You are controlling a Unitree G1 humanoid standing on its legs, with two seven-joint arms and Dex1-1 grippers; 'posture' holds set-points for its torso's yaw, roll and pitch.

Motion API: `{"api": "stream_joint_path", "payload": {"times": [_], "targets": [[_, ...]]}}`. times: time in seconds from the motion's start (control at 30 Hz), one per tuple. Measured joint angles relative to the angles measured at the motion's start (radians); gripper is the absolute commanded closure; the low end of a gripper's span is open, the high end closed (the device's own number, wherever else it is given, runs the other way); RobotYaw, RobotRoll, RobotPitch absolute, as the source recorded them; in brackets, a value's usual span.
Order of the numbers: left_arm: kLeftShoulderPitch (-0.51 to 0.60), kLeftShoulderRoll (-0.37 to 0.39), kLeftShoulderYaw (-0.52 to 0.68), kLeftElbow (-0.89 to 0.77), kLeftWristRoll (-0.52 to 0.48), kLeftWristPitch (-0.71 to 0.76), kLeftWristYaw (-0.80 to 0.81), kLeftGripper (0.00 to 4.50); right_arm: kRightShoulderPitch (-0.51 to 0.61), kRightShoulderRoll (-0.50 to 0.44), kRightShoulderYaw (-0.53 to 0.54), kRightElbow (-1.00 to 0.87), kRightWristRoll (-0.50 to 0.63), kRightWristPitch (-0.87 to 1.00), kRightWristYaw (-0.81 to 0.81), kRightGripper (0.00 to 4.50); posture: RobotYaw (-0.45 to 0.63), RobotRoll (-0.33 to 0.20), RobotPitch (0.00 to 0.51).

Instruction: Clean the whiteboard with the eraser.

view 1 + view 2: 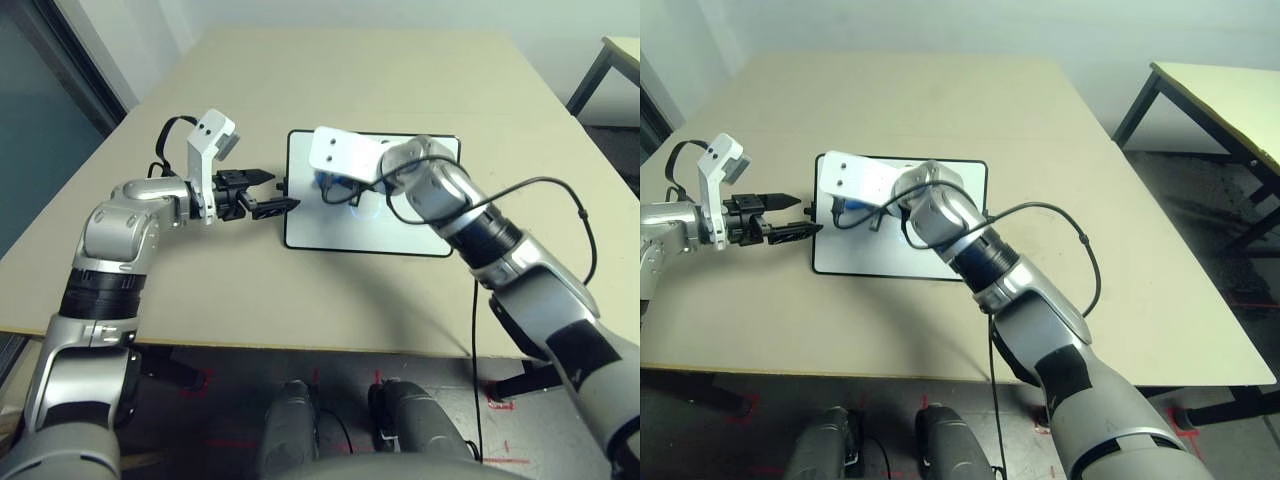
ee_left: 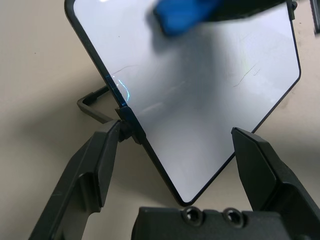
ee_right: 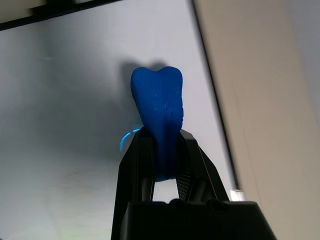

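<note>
Whiteboard [image 1: 400,225] propped at a tilt on the tan counter [image 1: 330,80]. Right pincer [image 3: 162,145] clamped on the blue eraser [image 3: 159,107] — squeezed at its middle, over the board's left part. Left pincer [image 2: 175,150] apart, straddling the board's left short edge by its small knob [image 2: 126,122].

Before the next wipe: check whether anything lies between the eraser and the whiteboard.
Nothing visible does. The right gripper is shut on the eraser, whose free end points at bare whiteboard. Whether it touches the surface cannot be told. The left gripper, open, sits at the board's short side by the knob, off the wiping area.
</note>
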Motion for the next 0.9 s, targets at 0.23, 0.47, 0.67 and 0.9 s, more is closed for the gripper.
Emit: {"api": "stream_joint_path", "payload": {"times": [0.23, 0.47, 0.67, 0.9], "targets": [[-0.001, -0.002, 0.000, -0.001, -0.001, 0.001, 0.001, 0.00, 0.153, -0.042, 0.053, -0.258, -0.001, 0.100, 0.086, 3.93, -0.08, 0.000, 0.104], [-0.002, -0.003, 0.000, -0.001, 0.000, 0.002, 0.000, 0.00, 0.230, -0.093, 0.087, -0.384, -0.001, 0.178, 0.119, 3.93, -0.10, 0.000, 0.097], [-0.023, -0.013, -0.001, 0.009, 0.002, -0.004, 0.000, 0.00, 0.139, -0.120, -0.041, -0.256, 0.010, 0.170, 0.042, 3.93, -0.12, 0.000, 0.094], [-0.031, -0.024, -0.011, 0.030, 0.004, -0.012, -0.002, 0.00, 0.135, -0.213, -0.133, -0.200, 0.009, 0.153, -0.002, 3.93, -0.13, 0.000, 0.094]]}}
